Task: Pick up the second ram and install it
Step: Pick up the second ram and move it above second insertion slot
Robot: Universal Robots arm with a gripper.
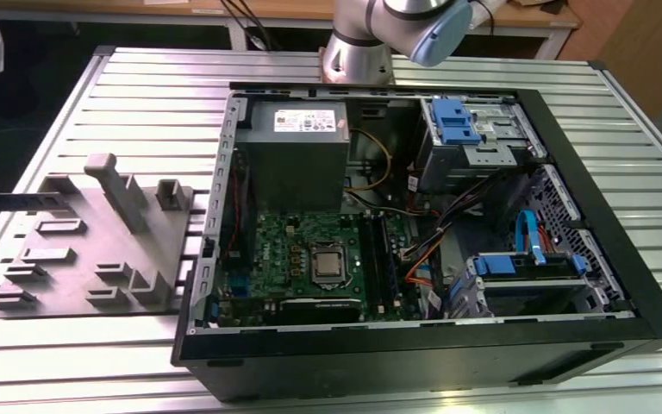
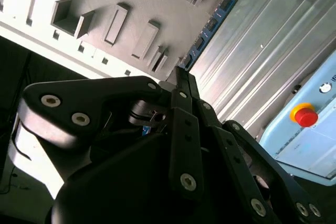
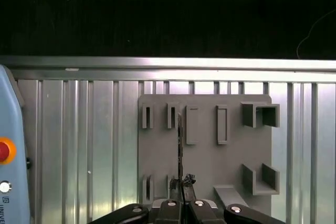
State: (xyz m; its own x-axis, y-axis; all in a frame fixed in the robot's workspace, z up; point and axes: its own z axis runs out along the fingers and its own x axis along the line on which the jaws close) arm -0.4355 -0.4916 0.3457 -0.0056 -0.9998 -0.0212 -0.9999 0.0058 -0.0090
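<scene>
Second ram (image 2: 212,24) — one strip, blue-green w/ dark chips — is pinched at its near end by the gripper (image 2: 181,74), which is clamped tight on it above the grey fixture (image 3: 210,156). In the first wrist view it shows edge-on as a thin dark line. One fixture, w/ two open-sided pockets plus several narrow slots, lies on the ribbed metal table (image 3: 79,140). In the exterior view one open PC case (image 1: 423,345) stands just beside it, on the exterior view's right. One red button (image 2: 304,115) sits on a light-blue box (image 2: 315,145).
</scene>
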